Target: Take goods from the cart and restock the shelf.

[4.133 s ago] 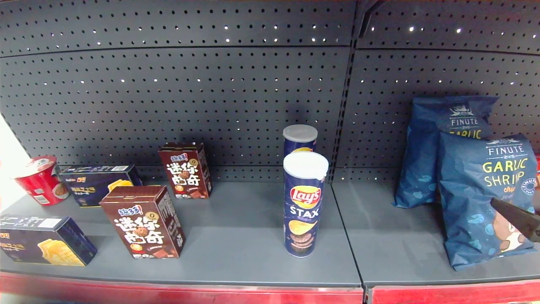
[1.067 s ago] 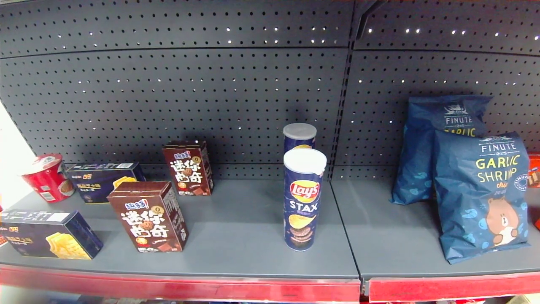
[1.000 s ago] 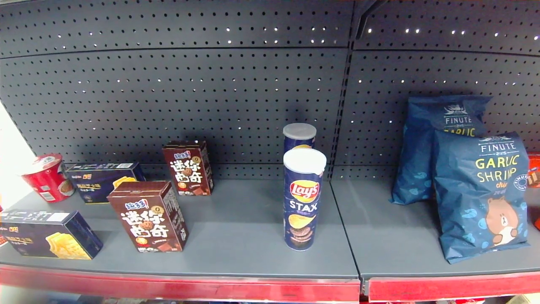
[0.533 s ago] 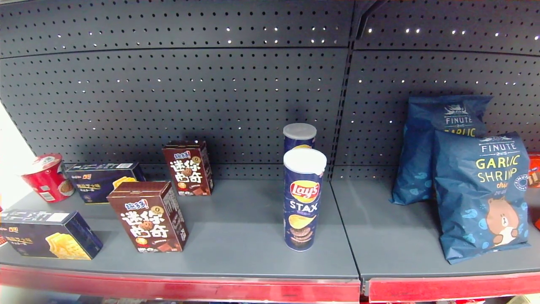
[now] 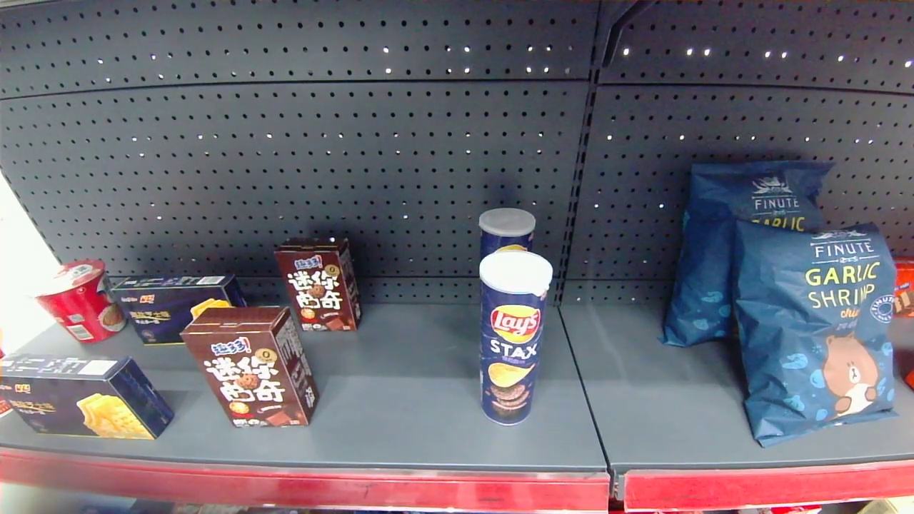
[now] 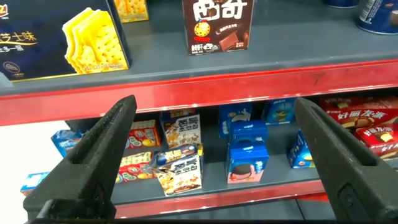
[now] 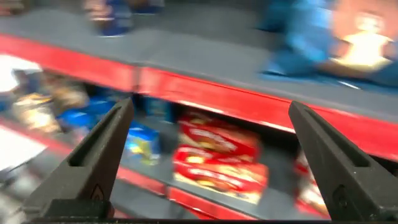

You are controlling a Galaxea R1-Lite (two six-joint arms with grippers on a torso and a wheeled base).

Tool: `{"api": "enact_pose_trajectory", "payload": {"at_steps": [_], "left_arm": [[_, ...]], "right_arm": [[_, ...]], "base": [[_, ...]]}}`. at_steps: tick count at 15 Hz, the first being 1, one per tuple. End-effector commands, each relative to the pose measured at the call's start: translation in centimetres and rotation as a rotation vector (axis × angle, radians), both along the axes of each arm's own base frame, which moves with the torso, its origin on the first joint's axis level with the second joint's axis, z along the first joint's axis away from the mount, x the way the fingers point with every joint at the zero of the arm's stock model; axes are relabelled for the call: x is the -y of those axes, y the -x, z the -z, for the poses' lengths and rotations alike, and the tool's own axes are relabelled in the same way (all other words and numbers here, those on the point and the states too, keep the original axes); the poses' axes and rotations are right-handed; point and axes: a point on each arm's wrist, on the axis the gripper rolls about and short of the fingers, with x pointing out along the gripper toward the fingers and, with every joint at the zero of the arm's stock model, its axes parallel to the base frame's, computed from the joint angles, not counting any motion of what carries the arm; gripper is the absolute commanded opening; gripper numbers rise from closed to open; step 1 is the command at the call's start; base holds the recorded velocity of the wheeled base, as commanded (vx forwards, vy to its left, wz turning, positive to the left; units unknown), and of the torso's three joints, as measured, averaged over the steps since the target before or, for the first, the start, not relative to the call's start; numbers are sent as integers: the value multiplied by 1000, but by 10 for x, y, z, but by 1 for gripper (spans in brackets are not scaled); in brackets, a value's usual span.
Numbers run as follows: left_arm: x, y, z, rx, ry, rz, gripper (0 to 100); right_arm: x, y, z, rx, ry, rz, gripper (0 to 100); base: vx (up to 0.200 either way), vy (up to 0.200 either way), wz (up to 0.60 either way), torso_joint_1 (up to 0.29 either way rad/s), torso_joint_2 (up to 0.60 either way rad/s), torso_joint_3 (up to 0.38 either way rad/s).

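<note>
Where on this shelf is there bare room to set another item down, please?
Two bare patches: between the front brown box and the front chip can, and between that can and the blue bags. The left end, with the red cup and navy boxes, is crowded.

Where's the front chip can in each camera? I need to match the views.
Head view: front chip can stands upright mid-shelf, ahead of a second can.
Left wrist view: its base, cut by the picture's edge, beyond the brown box.
Right wrist view: blurred blue shape, probably it.
Shared landmark: red shelf edge.
</note>
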Motion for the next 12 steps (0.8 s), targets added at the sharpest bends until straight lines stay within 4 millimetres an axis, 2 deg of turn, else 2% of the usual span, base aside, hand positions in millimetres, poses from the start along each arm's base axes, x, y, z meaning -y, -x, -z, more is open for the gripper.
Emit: {"api": "enact_pose_trajectory", "payload": {"at_steps": [1,4,8,12], "left_arm": [[0,0,0,-2,0,0,100],[0,0,0,0,0,0,100],[0,0,0,-2,1,-2,100],[0,0,0,-2,3,-2,100]], "right_arm": [[0,2,1,9,-29,-27,100],[1,4,2,36,-40,18,100],[7,2,5,50,-19,349,100],[8,3,9,54,-23,384,100]], "base": [[0,0,0,0,0,0],[0,0,0,0,0,0],[0,0,0,0,0,0],[0,0,0,0,0,0]]}}
